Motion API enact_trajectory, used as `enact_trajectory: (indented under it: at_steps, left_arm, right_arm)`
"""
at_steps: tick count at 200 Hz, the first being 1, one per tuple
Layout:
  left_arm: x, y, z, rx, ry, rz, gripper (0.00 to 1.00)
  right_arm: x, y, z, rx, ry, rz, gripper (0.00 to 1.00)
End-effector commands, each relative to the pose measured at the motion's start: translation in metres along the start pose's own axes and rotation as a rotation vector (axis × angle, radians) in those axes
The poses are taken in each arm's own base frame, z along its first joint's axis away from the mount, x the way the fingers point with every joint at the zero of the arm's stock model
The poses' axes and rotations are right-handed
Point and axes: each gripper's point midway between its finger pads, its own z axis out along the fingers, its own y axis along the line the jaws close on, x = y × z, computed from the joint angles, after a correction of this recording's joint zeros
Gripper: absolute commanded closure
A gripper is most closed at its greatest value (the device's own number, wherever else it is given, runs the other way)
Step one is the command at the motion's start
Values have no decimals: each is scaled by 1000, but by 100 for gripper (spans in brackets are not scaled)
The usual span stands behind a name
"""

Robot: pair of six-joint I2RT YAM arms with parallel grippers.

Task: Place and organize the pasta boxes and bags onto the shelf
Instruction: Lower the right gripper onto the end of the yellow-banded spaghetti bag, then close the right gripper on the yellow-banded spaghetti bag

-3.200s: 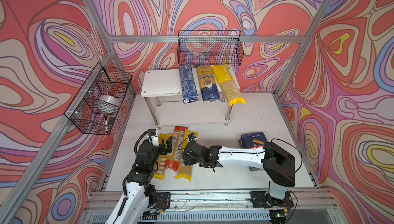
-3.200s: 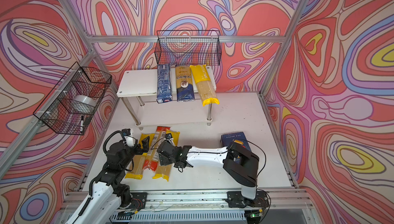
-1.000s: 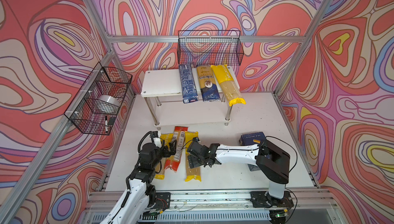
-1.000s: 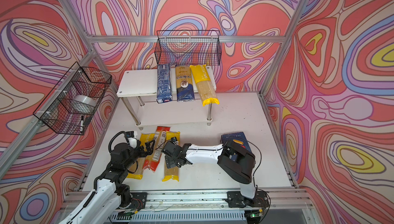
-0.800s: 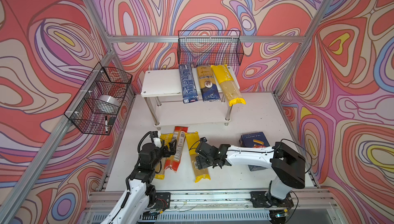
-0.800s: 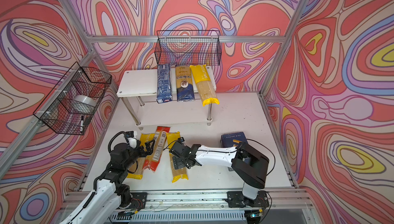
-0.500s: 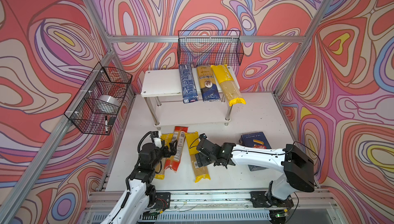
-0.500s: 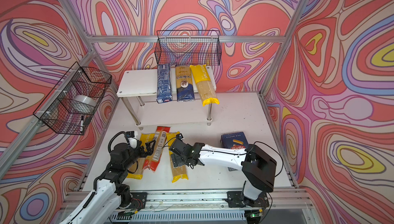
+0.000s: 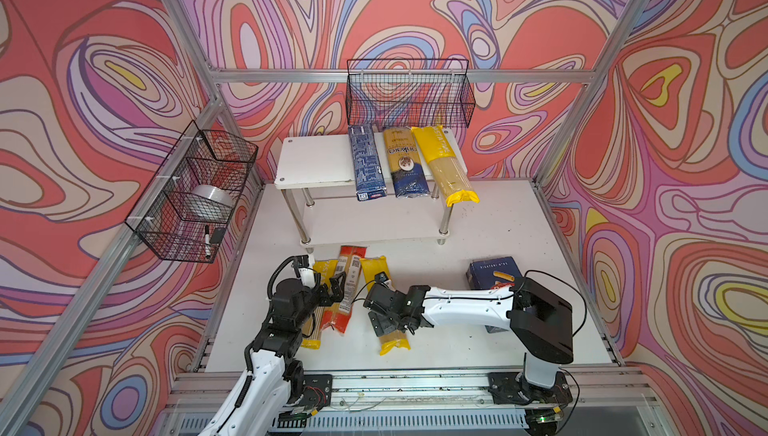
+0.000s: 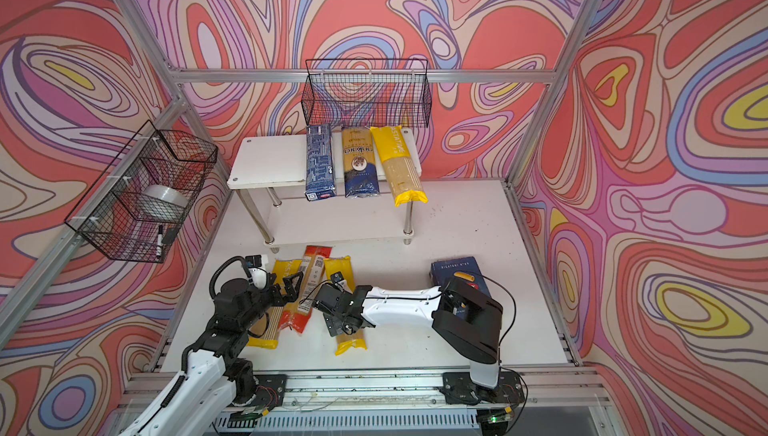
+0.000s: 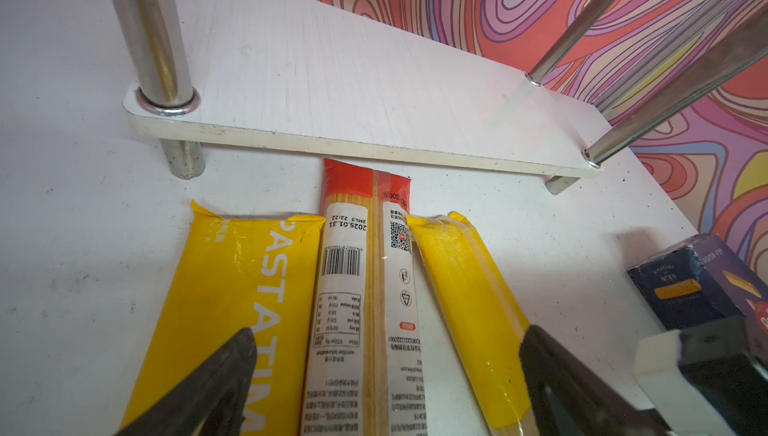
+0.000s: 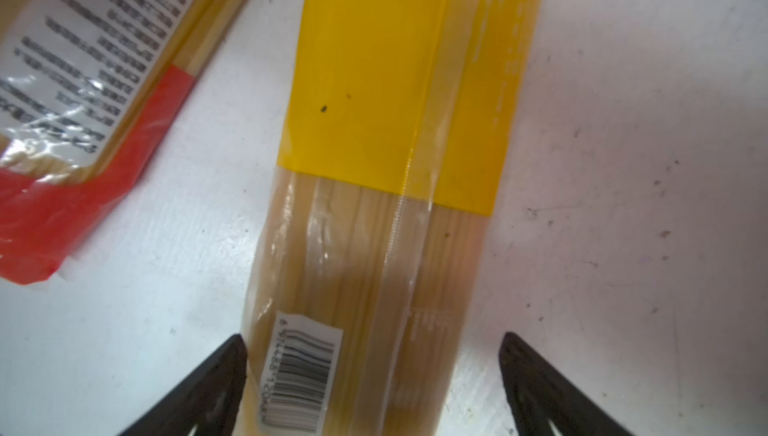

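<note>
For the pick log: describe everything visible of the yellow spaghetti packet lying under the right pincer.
The yellow spaghetti packet is a long slim plastic bag: opaque yellow ends, a clear middle showing pale strands, a back seam down its length and a barcode sticker. It lies flat, seam up, on the white table, slanting away from the red-ended packet, which its far end seems to touch. The right pincer straddles it, open, not gripping.
</note>
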Motion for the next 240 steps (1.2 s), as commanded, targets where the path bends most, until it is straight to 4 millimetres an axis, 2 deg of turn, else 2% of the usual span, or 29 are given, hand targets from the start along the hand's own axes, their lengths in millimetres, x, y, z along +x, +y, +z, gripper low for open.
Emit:
enact_trajectory:
  at_steps: [1, 51, 155, 240]
  left_arm:
    - [-7, -3, -1, 14, -24, 9, 0]
    - [-8, -3, -2, 14, -27, 10, 0]
    - [-8, -3, -2, 14, -26, 10, 0]
    - [-8, -3, -2, 11, -25, 8, 0]
  right_arm:
    - [7, -6, 6, 25, 1, 15, 2]
    - [11, 8, 19, -18, 39, -12, 2]
    - [13, 14, 26, -24, 68, -7, 2]
    - [18, 10, 29, 16, 88, 17, 3]
